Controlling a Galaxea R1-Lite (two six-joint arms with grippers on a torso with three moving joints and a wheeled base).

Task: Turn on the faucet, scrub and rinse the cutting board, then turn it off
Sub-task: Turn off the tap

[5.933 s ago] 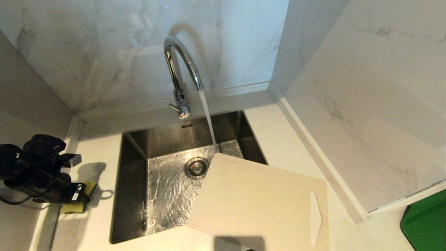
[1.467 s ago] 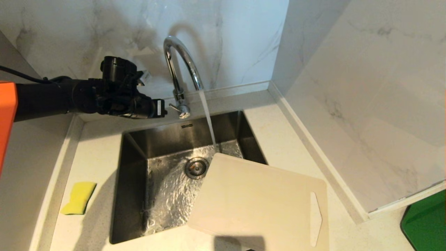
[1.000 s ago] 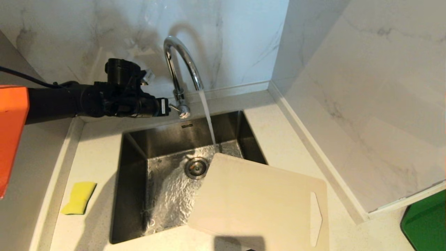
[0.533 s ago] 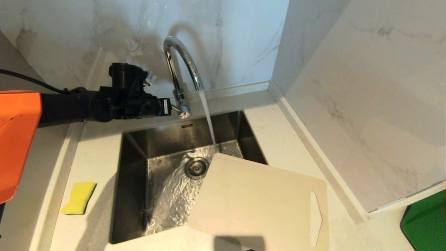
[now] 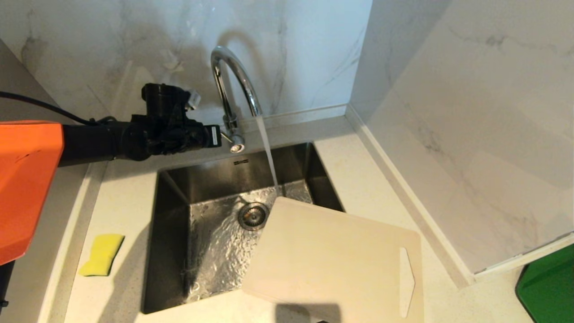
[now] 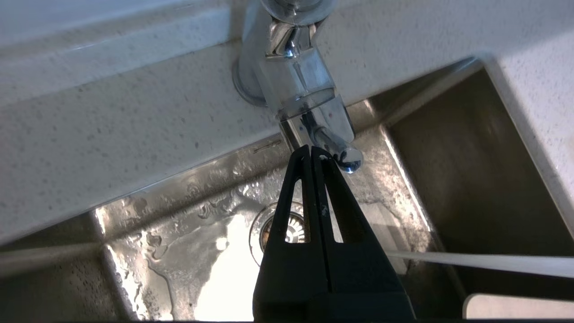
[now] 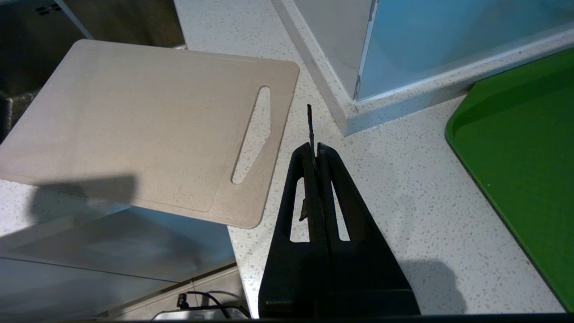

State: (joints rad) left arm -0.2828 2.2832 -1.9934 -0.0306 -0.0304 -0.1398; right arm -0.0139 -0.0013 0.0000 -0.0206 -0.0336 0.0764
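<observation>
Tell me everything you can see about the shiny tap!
The faucet is shiny chrome, standing upright behind the sink with a tall arched spout. Water pours from its tip into the basin. A small lever sticks out near its base, and the left gripper, fingers shut, is right against that lever.

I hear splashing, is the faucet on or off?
On: water streams from the faucet spout into the sink.

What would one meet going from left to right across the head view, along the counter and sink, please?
Yellow sponge → sink → cutting board, which partly overhangs the sink → green mat. Further back, the shut left gripper comes just before the faucet.
</observation>
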